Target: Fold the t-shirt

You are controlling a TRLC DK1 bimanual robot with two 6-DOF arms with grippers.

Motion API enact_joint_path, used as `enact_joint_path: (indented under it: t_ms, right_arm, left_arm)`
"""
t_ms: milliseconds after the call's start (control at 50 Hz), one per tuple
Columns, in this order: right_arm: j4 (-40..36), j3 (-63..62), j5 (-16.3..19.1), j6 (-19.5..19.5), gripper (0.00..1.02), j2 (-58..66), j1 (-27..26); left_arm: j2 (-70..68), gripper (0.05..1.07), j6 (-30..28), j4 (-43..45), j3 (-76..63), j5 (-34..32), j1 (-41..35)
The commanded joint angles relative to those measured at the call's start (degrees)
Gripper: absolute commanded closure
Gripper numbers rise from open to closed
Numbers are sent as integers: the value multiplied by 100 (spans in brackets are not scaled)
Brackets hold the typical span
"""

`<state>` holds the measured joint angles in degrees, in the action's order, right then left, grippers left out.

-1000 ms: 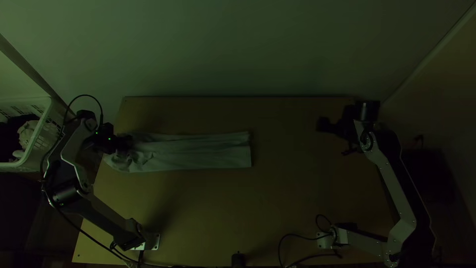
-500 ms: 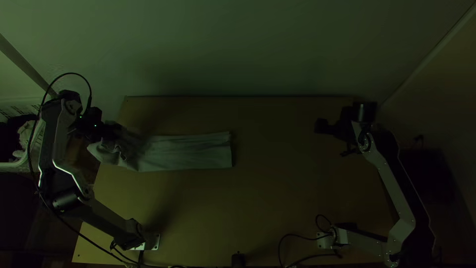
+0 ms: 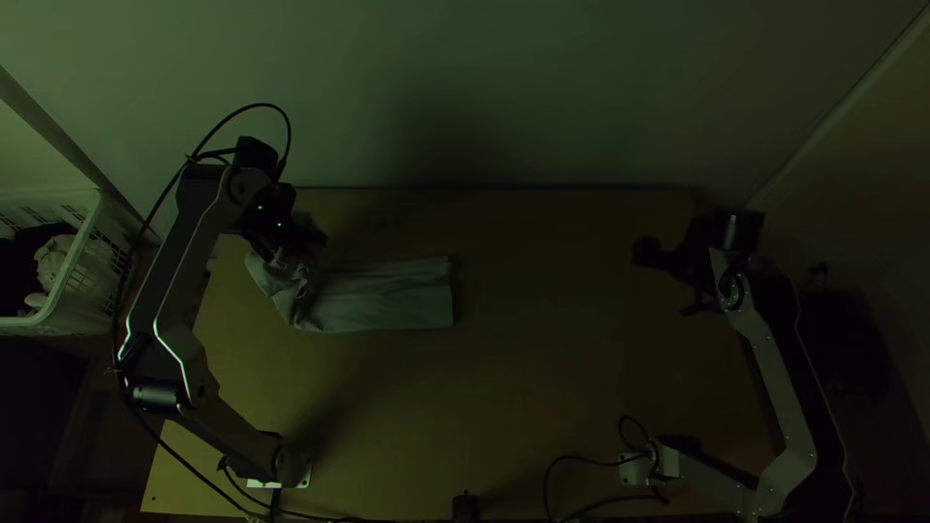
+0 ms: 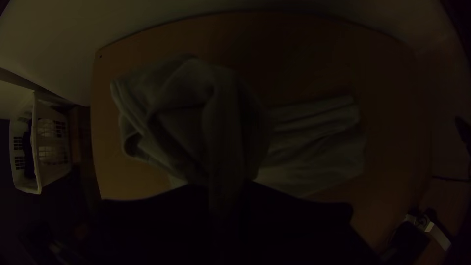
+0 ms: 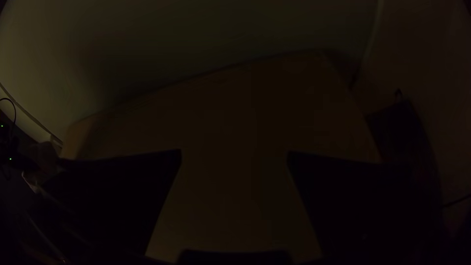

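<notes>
My left gripper (image 3: 308, 240) is over the table's left back part, shut on one end of the pale t-shirt (image 3: 387, 295). The shirt's other part lies in a narrow folded strip toward the table's middle. In the left wrist view, the raised cloth (image 4: 186, 113) hangs bunched from the left gripper (image 4: 228, 196), with the flat part of the shirt beyond it. Over the table's right back part, my right gripper (image 3: 647, 252) is apart from the shirt. The right wrist view has the right gripper (image 5: 234, 162) open, its fingers wide apart with bare table between them.
A white basket (image 3: 79, 254) with dark and pale cloths stands beyond the table's left edge. A small dark object (image 3: 465, 507) sits at the near edge of the table (image 3: 542, 387). Cables lie near the right arm's base.
The left gripper first went left, dragging the shirt left, then came back right and toward the back with the held end, which is now folded inward. The right gripper has shifted slightly right.
</notes>
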<state>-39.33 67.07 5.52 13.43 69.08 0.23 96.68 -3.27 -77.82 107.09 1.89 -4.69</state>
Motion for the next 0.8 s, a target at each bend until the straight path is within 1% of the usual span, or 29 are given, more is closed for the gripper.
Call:
enact_joint_path:
  t_ms: [0, 100, 160, 400, 460, 480, 500, 520, 580, 600, 620, 660, 720, 780]
  right_arm:
    - [48, -229, 81, 19, 4, -211, -137]
    - [48, -344, 99, -7, 4, -325, -199]
    - [40, -370, 125, -7, 4, -386, -234]
    - [31, -598, 186, 28, 4, -641, -243]
    - [31, -669, 195, 72, 4, -712, -225]
    - [31, -695, 195, 72, 4, -729, -225]
    - [31, -713, 204, 81, 4, -756, -225]
    - [31, -739, 204, 90, 4, -773, -225]
    - [31, -827, 222, 107, 4, -826, -216]
    - [31, -853, 222, 116, 4, -852, -216]
    - [31, -888, 222, 125, 4, -870, -208]
    - [31, -941, 230, 125, 4, -896, -208]
    - [40, -1038, 230, 142, 4, -958, -181]
    - [40, -1126, 230, 151, 4, -1010, -146]
  left_arm:
    - [193, 105, 564, -146, 269, 233, -577]
    - [413, 105, 828, -181, 383, 250, -1113]
    - [571, 105, 1012, -181, 453, 382, -1403]
    - [1353, 104, 1610, -181, 717, 672, -2115]
    - [1564, 102, 1742, -181, 805, 822, -2282]
    - [1652, 97, 1803, -181, 840, 848, -2326]
    - [1731, 89, 1838, -181, 875, 848, -2370]
    - [1810, 78, 1882, -190, 919, 839, -2432]
    - [1977, 39, 1988, -198, 1077, 839, -2669]
    - [2047, 21, 2014, -207, 1165, 830, -2783]
    - [2109, 8, 2049, -207, 1262, 822, -2880]
    - [2267, 10, 2155, -242, 1464, 760, -3064]
    - [2487, 10, 2278, -339, 1807, 611, -3319]
    - [2619, 10, 2445, -339, 2062, 611, -3609]
